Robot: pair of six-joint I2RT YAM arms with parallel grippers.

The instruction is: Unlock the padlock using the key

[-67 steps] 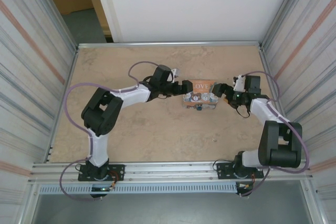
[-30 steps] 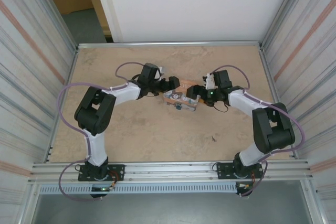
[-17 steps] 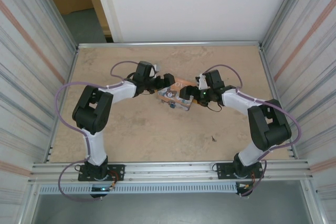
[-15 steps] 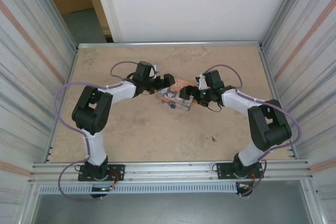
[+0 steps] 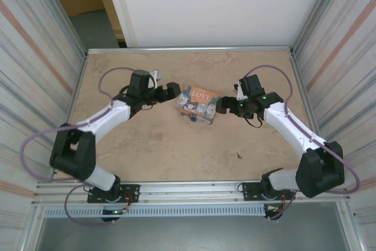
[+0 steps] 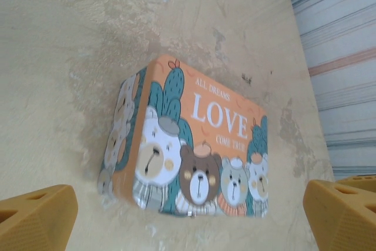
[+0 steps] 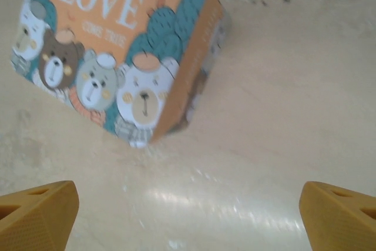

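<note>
The orange-and-teal "LOVE" tin (image 5: pixel 198 104) lies flat on the table's middle, and its bear lid also faces the left wrist view (image 6: pixel 200 145) and the right wrist view (image 7: pixel 111 45). The padlock is a tiny blue spot (image 5: pixel 193 118) at the tin's near edge. A small silver bit (image 6: pixel 190 213) shows at that same edge. No key is visible. My left gripper (image 5: pixel 172 91) stands open just left of the tin, its orange fingers (image 6: pixel 35 218) wide apart. My right gripper (image 5: pixel 222 105) stands open just right of it, with nothing between its fingers (image 7: pixel 35 207).
The tan tabletop (image 5: pixel 176 151) is walled by metal rails and corrugated panels left and right. A small dark speck (image 5: pixel 238 156) lies on the near right part of the table; what it is cannot be told.
Both grippers, which were pressed against the tin's two ends, have drawn back left and right. The tin, pushed leftward earlier, now lies free with its lid uncovered.
</note>
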